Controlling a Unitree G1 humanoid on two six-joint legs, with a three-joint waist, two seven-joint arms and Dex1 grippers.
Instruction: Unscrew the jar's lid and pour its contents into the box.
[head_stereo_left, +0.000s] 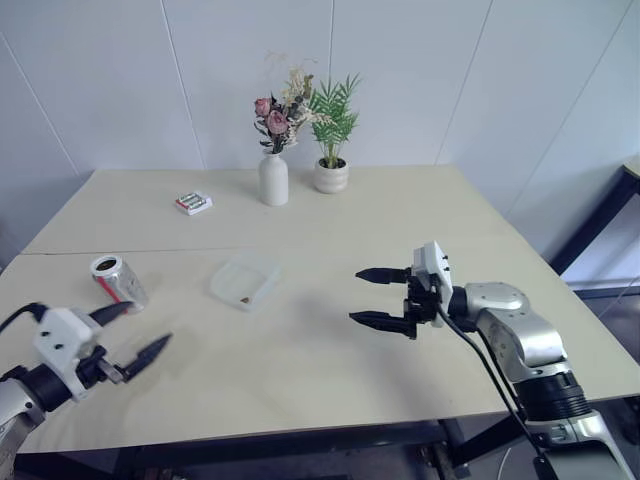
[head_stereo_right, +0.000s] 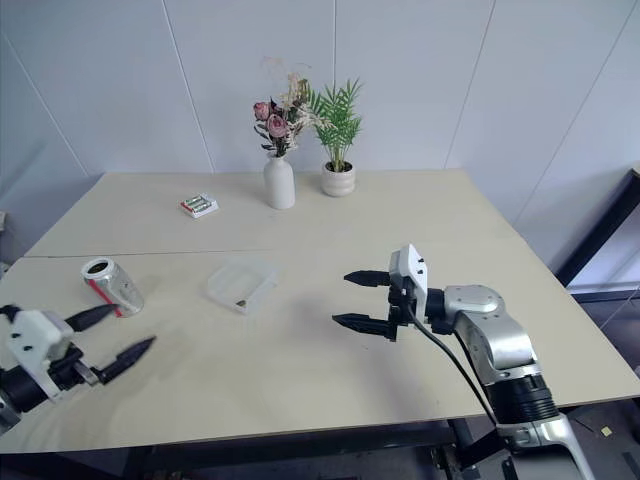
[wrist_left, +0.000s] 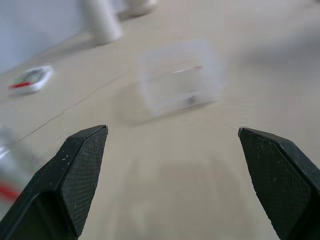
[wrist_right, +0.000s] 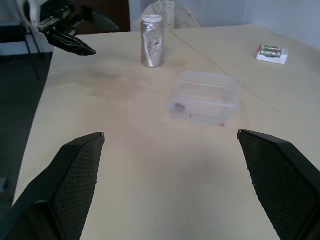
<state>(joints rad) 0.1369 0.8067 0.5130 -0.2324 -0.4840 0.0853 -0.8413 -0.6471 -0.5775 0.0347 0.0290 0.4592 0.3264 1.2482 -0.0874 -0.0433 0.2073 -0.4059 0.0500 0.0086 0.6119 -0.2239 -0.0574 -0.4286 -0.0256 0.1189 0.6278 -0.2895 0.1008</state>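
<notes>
The jar, silvery with a red-and-white band, stands upright at the table's left, and its top shows a pale ring. I cannot tell whether that ring is the lid. The clear box lies to its right near the table's middle, with a small dark bit of contents inside. My left gripper hovers open and empty just in front of the jar, not touching it. My right gripper hangs open and empty to the right of the box, its fingers pointing at it.
A white vase of flowers and a small potted plant stand at the table's far edge. A small white packet lies to their left. A seam crosses the tabletop. A dark table stands at the right.
</notes>
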